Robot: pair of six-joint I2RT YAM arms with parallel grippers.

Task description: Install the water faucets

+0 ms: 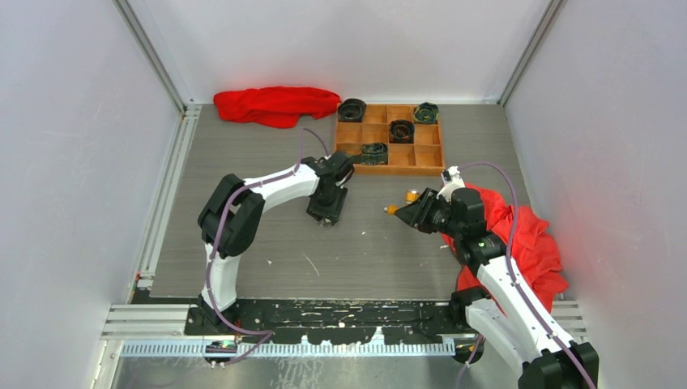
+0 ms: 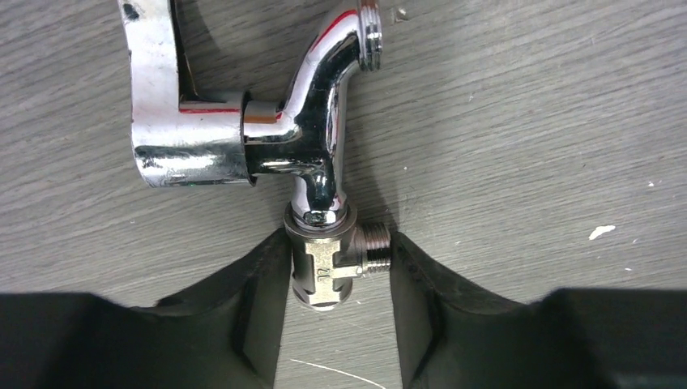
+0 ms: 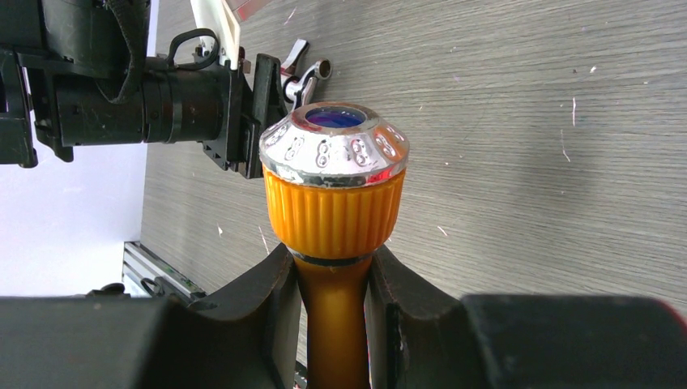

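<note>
Left gripper [image 2: 339, 243] straddling silver faucet [image 2: 320, 121]; right gripper [image 3: 330, 259] clamped on orange faucet [image 3: 334, 211].
Silver faucet lies flat on table [image 2: 526, 121], jaws flanking its base fitting, grip not discernible; orange faucet held off table, ribbed end outward.

The silver faucet's [image 2: 320, 162] handle is cut off at the left wrist view's top left. Whether the fingers [image 2: 251, 316] press its fitting cannot be told. The orange faucet's [image 3: 334, 207] stem runs off the right wrist view's bottom edge. In the top view the left gripper [image 1: 326, 216] hides the silver faucet.
</note>
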